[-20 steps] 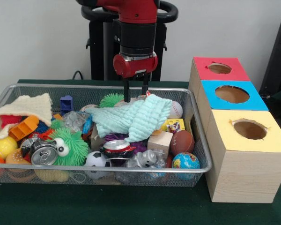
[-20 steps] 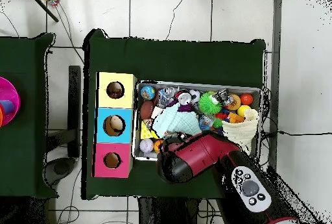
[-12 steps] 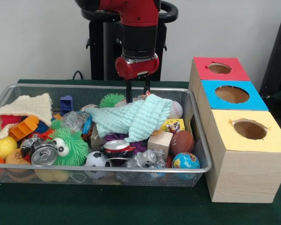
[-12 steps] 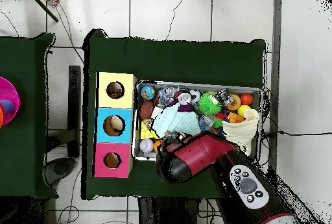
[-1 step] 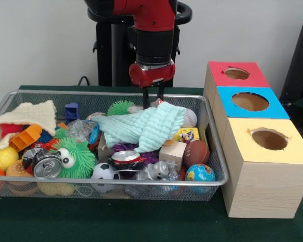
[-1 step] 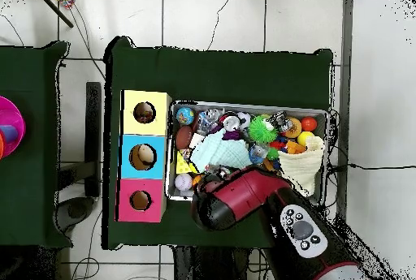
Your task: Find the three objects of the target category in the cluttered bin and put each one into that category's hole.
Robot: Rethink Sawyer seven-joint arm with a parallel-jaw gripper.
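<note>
Gripper (image 5: pixel 153 99) of the red and black arm hangs over the upper middle of the silver wire-mesh bin (image 5: pixel 141 183), its two thin dark fingers apart with nothing between them, tips just above the far edge of the pale mint knitted cloth (image 5: pixel 141 127).

Target category is not stated. If it is balls, candidates in the front view: white baseball (image 5: pixel 190 117) right of the cloth, brown toy football (image 5: pixel 196 152) and blue globe ball (image 5: pixel 200 174) at lower right of the bin, yellow ball (image 5: pixel 3 158) at far left.

Box with red, blue and yellow tops (image 5: pixel 250 101), each with a round hole, stands at frame right.

Risks, as judged:
- Descent here likely pinches cloth, not a solid object; the cloth could drag neighbours out.
- Baseball is round and clear of the cloth, so it may roll away from the fingers.
- Fingers could catch the mesh rim, which lies close behind.

Overhead view: the arm covers the gripper.
</note>
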